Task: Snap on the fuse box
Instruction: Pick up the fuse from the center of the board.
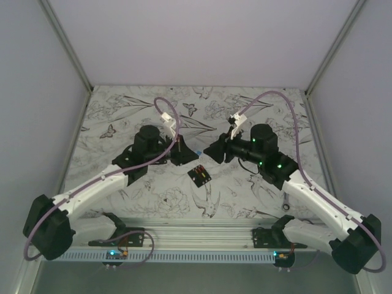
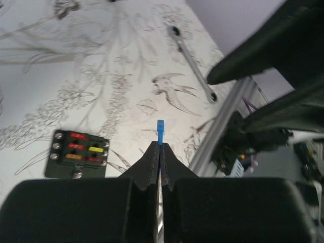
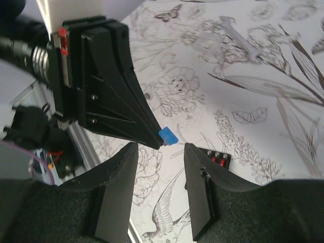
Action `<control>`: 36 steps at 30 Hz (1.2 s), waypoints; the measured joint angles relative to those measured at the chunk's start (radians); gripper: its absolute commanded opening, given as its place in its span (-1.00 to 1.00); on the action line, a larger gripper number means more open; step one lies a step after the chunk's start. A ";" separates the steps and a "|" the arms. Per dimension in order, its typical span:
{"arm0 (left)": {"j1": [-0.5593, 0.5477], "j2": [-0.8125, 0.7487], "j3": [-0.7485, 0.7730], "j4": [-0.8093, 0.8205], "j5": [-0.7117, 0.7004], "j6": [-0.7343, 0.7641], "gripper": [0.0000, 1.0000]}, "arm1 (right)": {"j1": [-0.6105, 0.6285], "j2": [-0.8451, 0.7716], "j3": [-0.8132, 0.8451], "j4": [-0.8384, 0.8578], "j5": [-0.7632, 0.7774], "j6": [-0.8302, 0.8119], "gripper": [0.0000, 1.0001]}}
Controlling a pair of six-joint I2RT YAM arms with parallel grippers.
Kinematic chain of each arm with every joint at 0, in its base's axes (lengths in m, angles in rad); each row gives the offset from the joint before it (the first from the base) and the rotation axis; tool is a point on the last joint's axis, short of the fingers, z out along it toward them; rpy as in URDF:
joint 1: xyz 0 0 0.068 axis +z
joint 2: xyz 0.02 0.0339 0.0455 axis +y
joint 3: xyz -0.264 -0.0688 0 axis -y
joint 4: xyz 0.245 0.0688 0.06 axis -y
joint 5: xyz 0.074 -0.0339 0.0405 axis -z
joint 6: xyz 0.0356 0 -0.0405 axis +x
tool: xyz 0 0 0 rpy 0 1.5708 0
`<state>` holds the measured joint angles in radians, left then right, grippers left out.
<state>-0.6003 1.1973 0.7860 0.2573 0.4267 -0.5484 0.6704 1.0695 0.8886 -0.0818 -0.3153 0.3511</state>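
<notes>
The fingers (image 2: pixel 150 167) of your left gripper (image 2: pixel 160 148) pinch a small blue piece (image 2: pixel 160 132); your right gripper (image 3: pixel 161 147) stands spread just beside it. Close the right on the blue piece, then open the left to hand it over. The fuse box (image 1: pixel 199 176) lies flat on the table (image 1: pixel 153 202) between the arms. A metal tool (image 2: pixel 192 63) lies well aside.

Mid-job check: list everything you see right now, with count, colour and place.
fuse box: 1, black with red, orange and yellow fuses, flat on the table between the arms
blue fuse: 1, blue, pinched in the left jaws above the table
wrench: 1, silver, lying on the table near the rail
table cover: 1, white with line-drawn flowers and birds
left arm: 1, white and black, jaws shut on the blue fuse
right arm: 1, white and black, jaws open, facing the blue fuse
</notes>
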 measured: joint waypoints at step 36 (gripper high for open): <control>-0.055 -0.165 0.002 -0.081 0.320 0.183 -0.92 | -0.014 0.018 0.000 -0.014 -0.555 -0.236 -1.00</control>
<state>-0.6552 1.0325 0.7883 0.1761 0.7464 -0.3653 0.6567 1.0874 0.8883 -0.0956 -0.8700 0.1150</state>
